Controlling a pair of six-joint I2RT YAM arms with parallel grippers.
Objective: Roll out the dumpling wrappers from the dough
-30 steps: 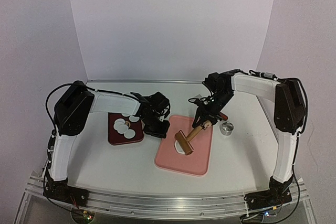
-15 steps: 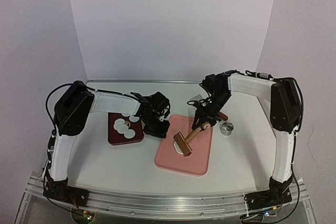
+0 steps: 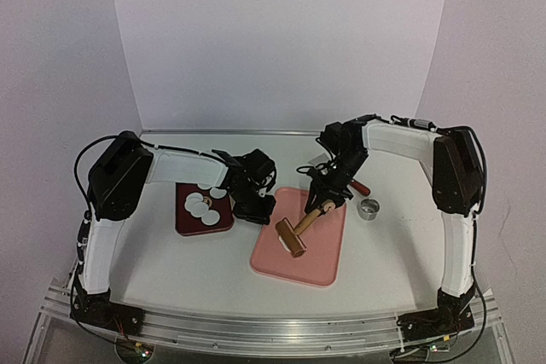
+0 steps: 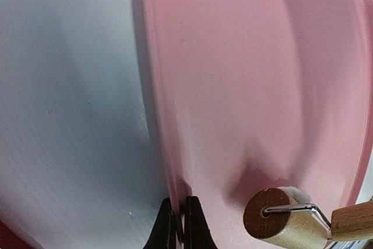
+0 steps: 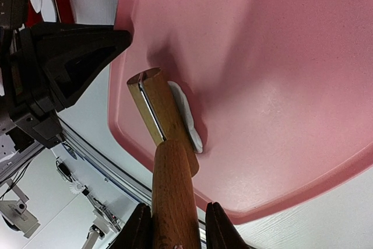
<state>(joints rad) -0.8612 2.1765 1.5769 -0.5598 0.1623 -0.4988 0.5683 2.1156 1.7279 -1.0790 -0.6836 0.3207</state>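
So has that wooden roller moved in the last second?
Yes. The wooden roller has rolled toward the dark red tray, away from the metal ring.

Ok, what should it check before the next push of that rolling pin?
1. Right hand clamped on the rolling pin: ok.
2. Pin's drum resting on the dough: ok.
3. Left hand shut, tips at the pink board edge: ok.
4. Dough thin enough: cannot tell, mostly hidden under the pin.
5. Wrappers out of the way on the dark red tray: ok.
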